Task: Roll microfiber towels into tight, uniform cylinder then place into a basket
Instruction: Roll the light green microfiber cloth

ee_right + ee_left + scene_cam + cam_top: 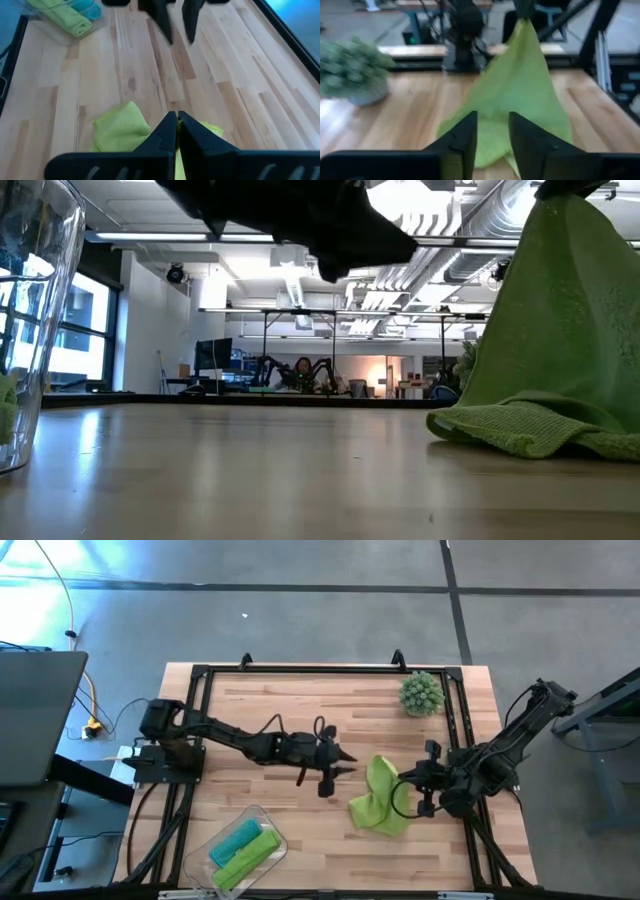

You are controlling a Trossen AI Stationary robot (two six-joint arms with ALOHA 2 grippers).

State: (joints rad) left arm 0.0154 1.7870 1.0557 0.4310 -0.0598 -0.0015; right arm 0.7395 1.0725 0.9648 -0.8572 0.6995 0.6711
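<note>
the basket (262, 823) at the desk's near edge is holding two rolled towels. the lime towel (383, 802), soft and limp, is draping from the right gripper (402, 787), jaws pinching its top corner; best taken by a free edge. the left gripper (340, 762), jaws parted, is hovering empty just beside it.

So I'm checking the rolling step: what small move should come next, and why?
Probably the left claw should ease forward and pinch the lime towel's hanging edge. The right claw is shut on one corner, lifting it in a drape; the left is open, just short of it, and the basket already holds two rolls.
</note>
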